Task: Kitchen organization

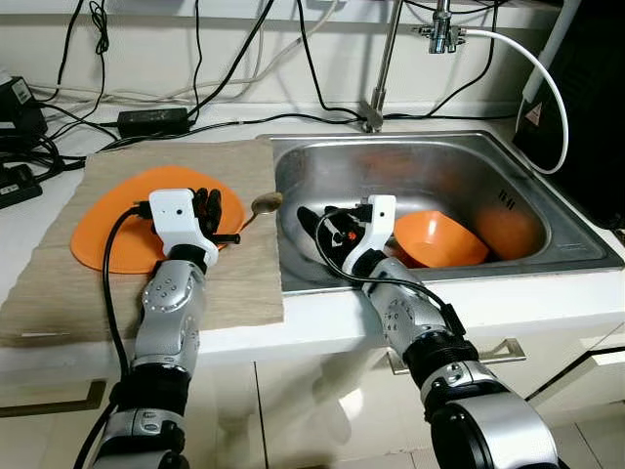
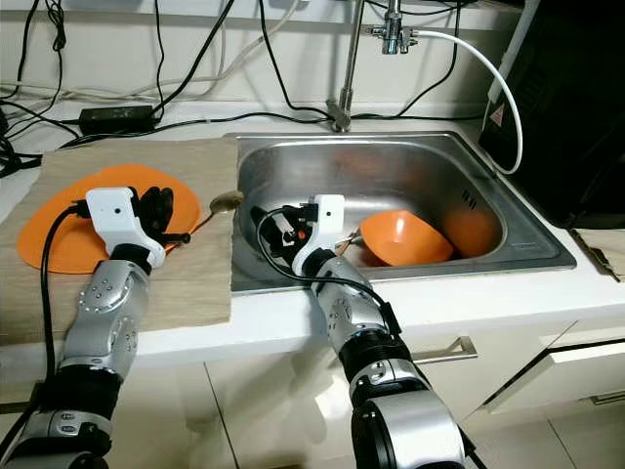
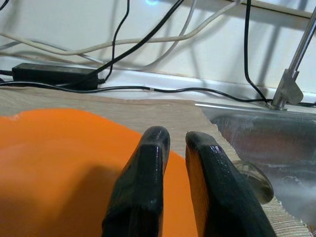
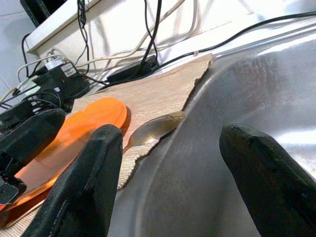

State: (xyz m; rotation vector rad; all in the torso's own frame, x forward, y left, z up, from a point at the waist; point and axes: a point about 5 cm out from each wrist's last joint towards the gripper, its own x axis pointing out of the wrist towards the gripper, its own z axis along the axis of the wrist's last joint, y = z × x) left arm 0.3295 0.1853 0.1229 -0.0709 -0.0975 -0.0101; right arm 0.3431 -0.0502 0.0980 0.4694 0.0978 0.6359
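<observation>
Two grippers work the counter: the left gripper (image 1: pixel 213 210), fingers nearly together on nothing, hovers over the orange plate (image 1: pixel 107 230) on the mat (image 1: pixel 234 283); the right gripper (image 1: pixel 317 223), fingers wide apart, sits inside the sink (image 1: pixel 439 161) beside an orange bowl (image 1: pixel 439 239). Between them a spoon (image 1: pixel 264 203) lies across the mat's edge.

Both arms were silver, ribbed metal with black joint bands near the elbows. Each wrist carried a white housing, and black cables looped from them. The left gripper (image 1: pixel 208 208) and right gripper (image 1: pixel 314 221) had long black fingers.

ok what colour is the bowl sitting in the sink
Orange. The bowl lies tilted in the steel sink, clearest in the left eye view.
</observation>
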